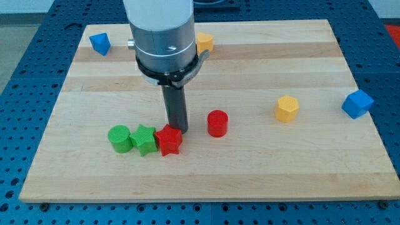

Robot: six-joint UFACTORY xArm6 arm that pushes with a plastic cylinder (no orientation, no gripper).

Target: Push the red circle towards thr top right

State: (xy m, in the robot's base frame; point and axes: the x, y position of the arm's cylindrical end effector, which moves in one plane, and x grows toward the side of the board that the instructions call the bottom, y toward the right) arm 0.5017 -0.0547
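the red circle (217, 123) stands a little below the middle of the table (262, 175), well apart from the top right corner it is meant to head for, so by the look of things the push itself is not yet done. my tip (177, 129) sits down on the wood just to the left of the red circle, with a narrow strip of bare board between them, and just above the red star (169, 140), which it seems to touch or nearly touch. there are no fingers on this arm, only the dark rod, so there is nothing to be wide, narrow or holding. the red star ends a short row near the bottom left part of the table, pressed against the green star (144, 139), which in turn sits beside the green circle (119, 137). as i judge it, the tip is on the left side of the circle but not low enough: a push from here would send it mostly toward the right edge, so the tip likely needs to get below and left of it first. the way toward the top right corner looks mostly open; the yellow block (287, 108) lies toward the right edge and the blue block (357, 103) near that edge, both somewhat under the diagonal. another yellow block (205, 42) and another blue block (99, 44) rest along the top edge, away from the route.
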